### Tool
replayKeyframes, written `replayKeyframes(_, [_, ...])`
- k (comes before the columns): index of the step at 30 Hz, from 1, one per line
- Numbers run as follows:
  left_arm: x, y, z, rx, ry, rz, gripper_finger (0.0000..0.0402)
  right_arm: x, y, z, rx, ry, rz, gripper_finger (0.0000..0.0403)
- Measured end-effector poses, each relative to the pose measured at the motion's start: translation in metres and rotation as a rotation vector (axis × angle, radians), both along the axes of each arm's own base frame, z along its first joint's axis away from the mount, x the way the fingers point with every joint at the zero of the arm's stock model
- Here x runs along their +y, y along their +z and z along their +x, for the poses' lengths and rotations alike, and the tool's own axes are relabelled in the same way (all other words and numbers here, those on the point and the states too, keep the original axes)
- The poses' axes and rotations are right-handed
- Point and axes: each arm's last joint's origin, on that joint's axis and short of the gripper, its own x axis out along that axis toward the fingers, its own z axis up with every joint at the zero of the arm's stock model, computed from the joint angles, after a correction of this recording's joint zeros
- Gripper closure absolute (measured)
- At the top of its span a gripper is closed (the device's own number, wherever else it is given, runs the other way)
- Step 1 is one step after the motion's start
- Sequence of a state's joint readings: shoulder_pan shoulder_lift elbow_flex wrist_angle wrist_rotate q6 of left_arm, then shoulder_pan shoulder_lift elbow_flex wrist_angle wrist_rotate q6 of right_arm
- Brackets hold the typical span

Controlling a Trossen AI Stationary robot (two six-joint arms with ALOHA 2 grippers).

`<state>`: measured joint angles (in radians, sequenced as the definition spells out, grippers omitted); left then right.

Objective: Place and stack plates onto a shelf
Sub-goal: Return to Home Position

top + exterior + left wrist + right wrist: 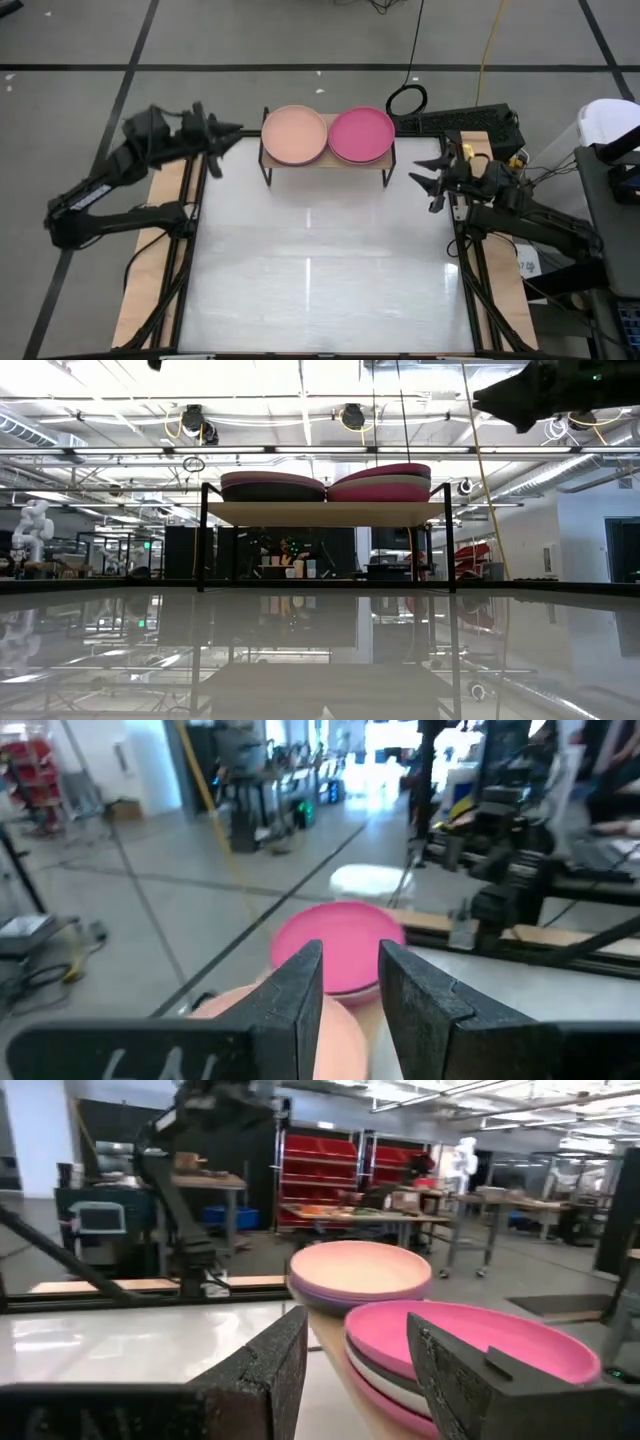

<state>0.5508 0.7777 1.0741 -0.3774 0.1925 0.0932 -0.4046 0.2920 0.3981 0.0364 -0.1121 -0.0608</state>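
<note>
Two stacks of plates sit on the shelf (326, 163) at the table's far edge. The left stack is topped by a peach plate (294, 134), the right stack by a magenta pink plate (360, 134). In the low view the left stack (272, 486) shows purple and black layers, the right stack (380, 482) pink and cream ones. My left gripper (222, 145) hovers open, left of the shelf and above table height. My right gripper (428, 172) hovers open to the shelf's right. In the wrist views both grippers (350, 970) (355, 1342) are empty.
The shelf stands on thin black legs (204, 538) on the white table top (320, 270). A bulky black object (455, 122) and a coiled cable (407, 99) lie beyond the table's far right corner. The table's middle and near part show only bare white surface.
</note>
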Motion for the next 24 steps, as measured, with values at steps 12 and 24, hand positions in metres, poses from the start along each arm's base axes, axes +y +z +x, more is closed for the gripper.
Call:
replayKeyframes(12, [-0.023, -0.112, -0.015, -0.127, -0.053, -0.004, 0.0295, 0.003, -0.011, -0.009, 0.075, -0.036, 0.000, 0.0250])
replayKeyframes(24, [-0.029, -0.192, -0.017, -0.208, -0.099, -0.009, 0.0295, 0.000, -0.078, -0.002, 0.022, -0.040, 0.007, 0.0250])
